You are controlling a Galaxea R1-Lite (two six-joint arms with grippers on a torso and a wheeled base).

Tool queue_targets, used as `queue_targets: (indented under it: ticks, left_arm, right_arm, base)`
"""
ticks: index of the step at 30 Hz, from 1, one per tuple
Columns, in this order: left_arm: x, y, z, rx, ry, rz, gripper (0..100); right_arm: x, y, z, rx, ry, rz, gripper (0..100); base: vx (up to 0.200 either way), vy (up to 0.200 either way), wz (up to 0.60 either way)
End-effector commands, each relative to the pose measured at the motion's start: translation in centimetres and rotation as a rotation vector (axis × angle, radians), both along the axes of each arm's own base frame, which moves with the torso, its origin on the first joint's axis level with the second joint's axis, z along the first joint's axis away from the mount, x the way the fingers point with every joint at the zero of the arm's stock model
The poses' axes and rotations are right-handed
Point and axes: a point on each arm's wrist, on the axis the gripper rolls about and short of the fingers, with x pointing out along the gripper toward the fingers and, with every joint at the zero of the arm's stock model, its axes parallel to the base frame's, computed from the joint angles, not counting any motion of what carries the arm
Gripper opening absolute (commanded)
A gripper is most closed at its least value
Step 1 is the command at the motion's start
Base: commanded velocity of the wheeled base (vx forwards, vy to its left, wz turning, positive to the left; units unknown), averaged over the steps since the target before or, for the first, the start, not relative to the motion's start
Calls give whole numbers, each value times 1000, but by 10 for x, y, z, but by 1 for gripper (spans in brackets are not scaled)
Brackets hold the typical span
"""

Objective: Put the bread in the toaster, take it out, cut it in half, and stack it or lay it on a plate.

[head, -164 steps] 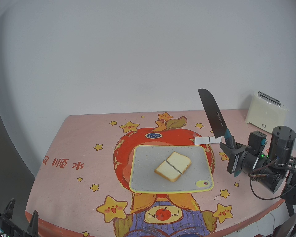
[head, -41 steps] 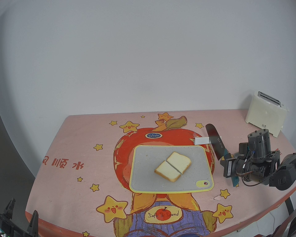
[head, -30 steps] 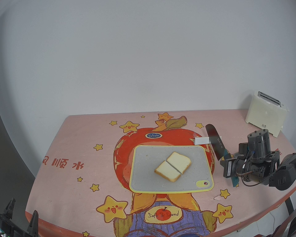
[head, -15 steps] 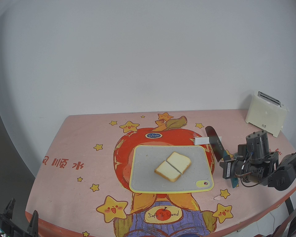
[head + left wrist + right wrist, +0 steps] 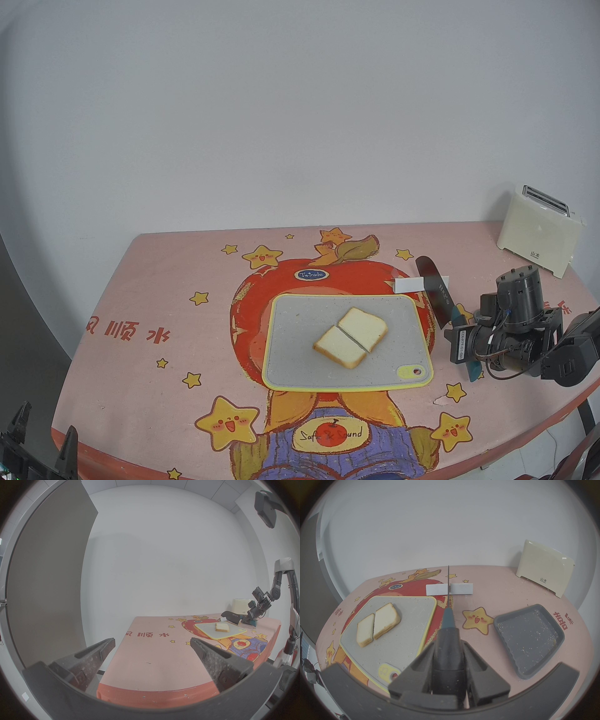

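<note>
Two halves of a bread slice [image 5: 351, 337] lie side by side on the grey, yellow-rimmed cutting board [image 5: 294, 369]. In the right wrist view the bread halves [image 5: 376, 624] rest on the cutting board [image 5: 406, 642]. My right gripper [image 5: 465, 342] sits low at the table's right, just past the board, shut on the teal handle of a dark knife [image 5: 437, 289]. In the right wrist view the gripper [image 5: 448, 656] holds the knife [image 5: 448, 617] with its blade edge-on in the slot of a white holder [image 5: 460, 588]. My left gripper [image 5: 150, 655] stands open off the table's near-left corner.
A cream toaster [image 5: 540, 231] stands at the far right corner, also the toaster [image 5: 545, 567]. A grey square tray-like plate [image 5: 529, 636] with crumbs lies beside the knife. The white holder [image 5: 409, 285] sits behind the board's right corner.
The right gripper has brought the knife down from upright above the table until the blade rests in the white holder. In the last second it sank and shifted only slightly. Bread unchanged.
</note>
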Motion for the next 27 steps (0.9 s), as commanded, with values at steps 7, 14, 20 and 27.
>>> queue_targets:
  ticks: [7,14,20,27]
  left_arm:
    - [1,0,-5,-1,6,1,100]
    - [1,0,-5,-1,8,1,100]
    - [1,0,-5,-1,8,1,100]
    - [1,0,-5,-1,6,-1,100]
  right_arm:
    - [-2,0,-2,-9,7,5,0]
    - [-3,-1,-2,-13,10,7,0]
    - [-4,-1,-1,-9,4,9,100]
    - [-4,0,-1,-12,5,12,100]
  base:
    - [0,0,0]
    - [0,0,0]
    - [0,0,0]
    - [0,0,0]
